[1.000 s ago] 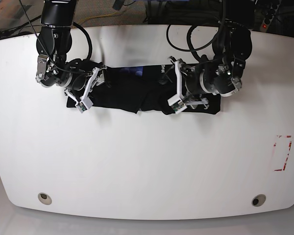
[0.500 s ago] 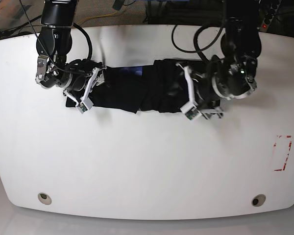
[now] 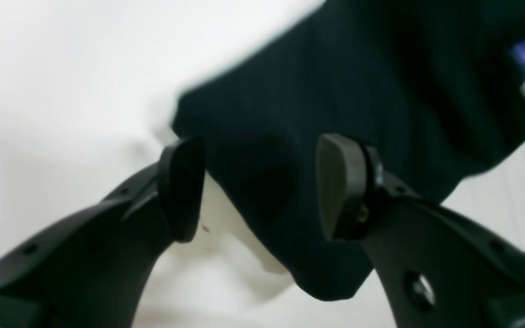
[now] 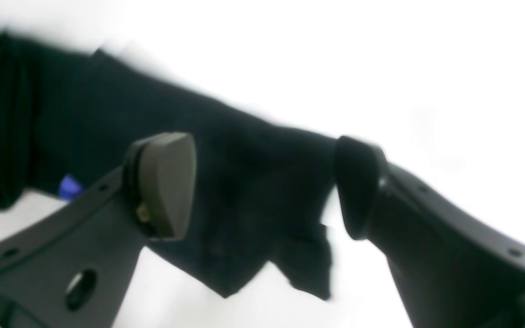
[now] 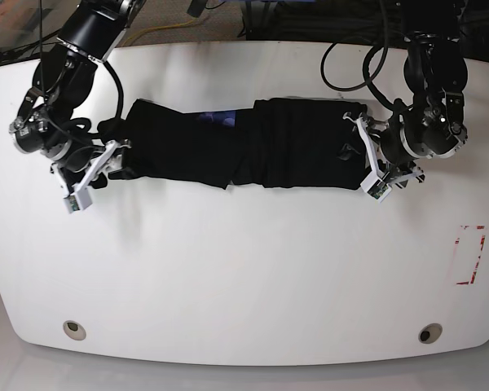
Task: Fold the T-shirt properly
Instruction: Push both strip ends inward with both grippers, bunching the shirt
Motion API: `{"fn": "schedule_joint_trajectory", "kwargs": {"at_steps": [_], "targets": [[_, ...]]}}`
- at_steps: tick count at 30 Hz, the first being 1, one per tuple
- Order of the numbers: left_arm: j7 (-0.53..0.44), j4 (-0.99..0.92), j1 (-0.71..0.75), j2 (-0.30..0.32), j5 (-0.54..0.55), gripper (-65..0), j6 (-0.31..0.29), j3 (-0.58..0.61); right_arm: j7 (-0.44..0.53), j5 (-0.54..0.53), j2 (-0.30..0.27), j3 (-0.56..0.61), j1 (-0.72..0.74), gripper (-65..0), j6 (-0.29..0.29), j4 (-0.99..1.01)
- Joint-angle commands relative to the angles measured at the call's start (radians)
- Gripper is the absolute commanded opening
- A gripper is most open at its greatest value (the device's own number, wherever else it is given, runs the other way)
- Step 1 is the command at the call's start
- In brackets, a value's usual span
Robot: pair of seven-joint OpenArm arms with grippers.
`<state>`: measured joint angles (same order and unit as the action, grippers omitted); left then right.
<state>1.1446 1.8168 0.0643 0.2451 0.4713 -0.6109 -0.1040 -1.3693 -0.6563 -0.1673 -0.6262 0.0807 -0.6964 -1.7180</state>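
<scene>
The place looked like a robotics lab. A broad white surface [image 5: 244, 277] with rounded corners carried round fittings at 7 and 5 o'clock [image 5: 74, 329] and a red-marked rectangle [image 5: 471, 254] at 3 o'clock. Black cables [image 5: 354, 69] trailed off the 12 o'clock edge toward cluttered equipment behind.

The T-shirt [image 5: 244, 151] lies stretched across the far half of the table [image 5: 244, 277], between the right gripper [image 5: 90, 175] at its left end and the left gripper [image 5: 373, 159] at its right end.
</scene>
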Motion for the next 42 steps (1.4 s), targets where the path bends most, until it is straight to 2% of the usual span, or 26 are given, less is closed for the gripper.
{"fn": "schedule_joint_trajectory", "kwargs": {"at_steps": [1,4,6,11,17,25,30,31,33,35,37,38,42], "targets": [[-0.018,-0.035,-0.014,0.009,0.016,-29.2,-0.005,-0.004,0.0,-0.03,-0.025,-0.068,0.026,-19.7,-0.002,0.051],[-0.047,-0.085,-0.014,0.009,0.016,-33.1,-0.005,-0.003,0.0,-0.046,-0.064,-0.128,0.032,-19.5,-0.002,0.163],[-0.087,-0.122,-0.013,0.009,0.016,-38.3,-0.007,0.003,0.001,-0.056,-0.084,-0.156,0.037,-19.5,-0.002,0.25],[-0.134,-0.217,-0.016,0.009,0.016,-47.1,-0.007,0.005,0.001,-0.142,-0.09,-0.16,0.029,-19.5,-0.002,0.35],[-0.142,-0.231,-0.014,0.007,0.016,-48.2,-0.007,0.005,0.004,-0.283,-0.062,-0.076,-0.022,-19.5,-0.002,0.352],[-0.142,-0.231,-0.014,0.009,0.014,-48.1,-0.002,0.005,0.014,-0.279,0.008,-0.036,-0.023,-20.3,-0.002,0.35],[-0.142,-0.233,-0.014,0.009,0.014,-47.9,-0.001,0.005,0.057,-0.199,0.028,0.012,-0.019,-21.4,-0.002,0.35],[-0.142,-0.233,-0.014,0.009,0.014,-47.9,-0.001,0.005,0.069,-0.188,0.031,0.012,-0.02,-22.8,-0.002,0.35],[-0.142,-0.233,-0.014,0.009,0.014,-47.9,-0.001,0.005,0.098,-0.15,0.033,0.015,-0.02,-31.7,-0.002,0.35],[-0.142,-0.236,-0.014,0.009,0.014,-47.9,0.001,0.005,0.11,-0.115,0.033,0.015,-0.02,-43.9,-0.002,0.35],[-0.142,-0.254,-0.014,0.007,0.014,-47.9,0.001,0.005,0.115,-0.075,0.031,0.016,-0.02,-60.6,-0.002,0.349],[-0.142,-0.266,-0.017,0.006,0.014,-47.9,0.001,0.005,0.117,-0.067,0.031,0.016,-0.019,-65.0,-0.002,0.347],[-0.143,-0.32,-0.024,0.003,0.014,-47.9,0.001,0.008,0.115,-0.038,0.016,0.016,-0.029,-65.0,-0.002,0.266]]}}
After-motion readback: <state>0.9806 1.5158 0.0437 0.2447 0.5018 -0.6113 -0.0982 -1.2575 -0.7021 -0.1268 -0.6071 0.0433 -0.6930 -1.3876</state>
